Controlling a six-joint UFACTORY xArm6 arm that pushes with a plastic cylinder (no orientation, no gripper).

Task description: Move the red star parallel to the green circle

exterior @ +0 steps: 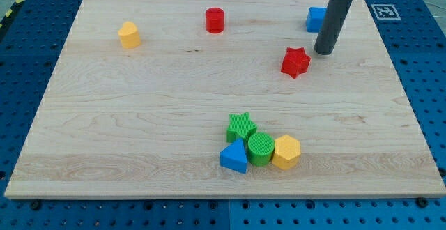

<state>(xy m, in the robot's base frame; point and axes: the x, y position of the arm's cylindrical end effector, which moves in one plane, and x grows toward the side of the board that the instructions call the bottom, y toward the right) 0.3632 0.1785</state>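
Toward the view's upper right, our tip (323, 51) rests on the wooden board (139, 118), just beside the red star (295, 62) on its upper-right side, with a thin gap between them as far as we can tell. We carry no gripper at all, only the dark rod, so there are no jaws to be apart or together.

The red star lies well apart from the green circle (261, 148), which sits near the view's bottom in a tight cluster: a green star (241, 126) just above and to its left, a blue triangle (234, 157) touching its left side, and a yellow hexagon (286, 152) touching its right. A blue block (315, 19), partly hidden behind our rod, stands near the top right; a red cylinder (214, 20) and a yellow block (129, 35) sit along the top.

We judge that we are at the approach step, lined up behind the star but with the push not yet done. The next move seems to call for a push toward the view's bottom, bringing the star level with the green circle and to the right of the yellow hexagon. Since our tip stands to the star's upper right, a straight push would drive it down and leftward, toward the cluster; we would probably do better to shift the tip more directly above the star first.
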